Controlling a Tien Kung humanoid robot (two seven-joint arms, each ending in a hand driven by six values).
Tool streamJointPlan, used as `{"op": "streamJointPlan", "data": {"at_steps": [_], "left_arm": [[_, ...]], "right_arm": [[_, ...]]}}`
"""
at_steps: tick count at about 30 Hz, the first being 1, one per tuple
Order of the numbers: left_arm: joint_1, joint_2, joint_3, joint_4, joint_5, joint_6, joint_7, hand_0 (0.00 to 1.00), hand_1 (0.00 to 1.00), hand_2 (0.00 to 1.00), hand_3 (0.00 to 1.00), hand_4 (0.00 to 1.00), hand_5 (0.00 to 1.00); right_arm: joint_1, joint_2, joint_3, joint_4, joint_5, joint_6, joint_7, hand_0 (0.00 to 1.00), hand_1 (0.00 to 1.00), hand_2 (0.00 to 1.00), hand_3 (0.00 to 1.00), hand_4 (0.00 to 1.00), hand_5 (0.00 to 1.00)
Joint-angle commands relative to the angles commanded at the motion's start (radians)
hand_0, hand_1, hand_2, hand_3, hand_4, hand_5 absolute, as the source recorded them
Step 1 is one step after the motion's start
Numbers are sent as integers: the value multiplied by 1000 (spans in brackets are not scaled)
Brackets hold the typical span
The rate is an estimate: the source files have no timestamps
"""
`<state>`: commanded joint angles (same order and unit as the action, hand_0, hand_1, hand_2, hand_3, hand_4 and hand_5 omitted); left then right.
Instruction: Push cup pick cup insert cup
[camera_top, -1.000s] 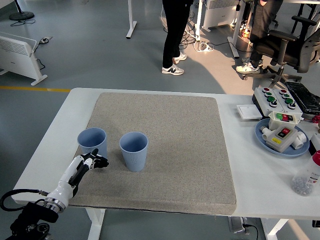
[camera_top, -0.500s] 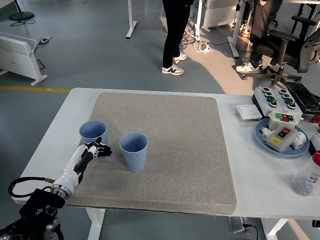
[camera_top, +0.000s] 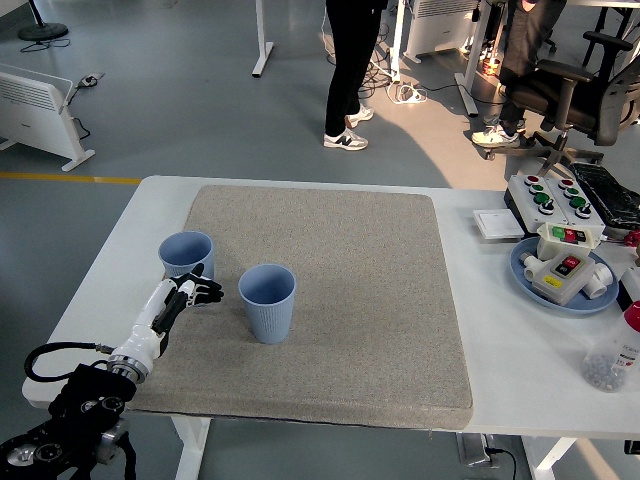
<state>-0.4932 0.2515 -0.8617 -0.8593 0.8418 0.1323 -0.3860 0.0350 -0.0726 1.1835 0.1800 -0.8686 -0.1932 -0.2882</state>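
Just left robot hand (camera_top: 183, 297) against left cup (camera_top: 186, 258)

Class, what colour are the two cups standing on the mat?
Both cups are light blue, as the head view shows clearly.

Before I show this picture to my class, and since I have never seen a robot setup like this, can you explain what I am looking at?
The picture comes from a camera high on a humanoid robot, looking down over a white table. The thin black and white limb at the lower left is the robot's left arm, ending in a five-fingered left hand. Its fingers are spread beside the left cup; whether they touch it is hard to tell, and they grip nothing. The right arm is out of view. Two blue cups stand upright on a grey mat, and the right cup stands apart from the other. At the right lie a blue plate holding a button box, and a panel of buttons. People's legs show behind the table.
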Motion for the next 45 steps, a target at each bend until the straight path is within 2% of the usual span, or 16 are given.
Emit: {"op": "streamJointPlan", "data": {"at_steps": [10,17,29,34,39,45], "left_arm": [[-56,-6,70,71,-58,-7,-9,665,533,489,449,636,998],[-89,-10,110,113,-67,-1,-18,664,531,485,445,623,998],[-94,-9,128,145,-75,2,-27,663,527,483,441,614,998],[-86,-5,116,131,-60,4,-25,663,527,483,441,614,998],[-61,6,66,93,-27,5,-14,653,526,481,440,612,998],[-1,37,-36,-5,42,-1,15,646,525,481,441,614,998]], "right_arm": [[1,0,-9,0,-4,1,-1,528,546,617,654,229,797],[-1,0,-23,0,-1,1,-2,528,546,617,652,227,798],[-9,0,-36,0,-4,3,-6,528,546,617,652,225,799],[-10,-1,-37,0,-6,4,-6,528,546,617,652,225,799],[-8,-1,-38,0,-2,4,-4,528,547,617,650,224,798],[-4,-2,-33,0,-2,4,-1,528,547,615,650,221,797]]}}
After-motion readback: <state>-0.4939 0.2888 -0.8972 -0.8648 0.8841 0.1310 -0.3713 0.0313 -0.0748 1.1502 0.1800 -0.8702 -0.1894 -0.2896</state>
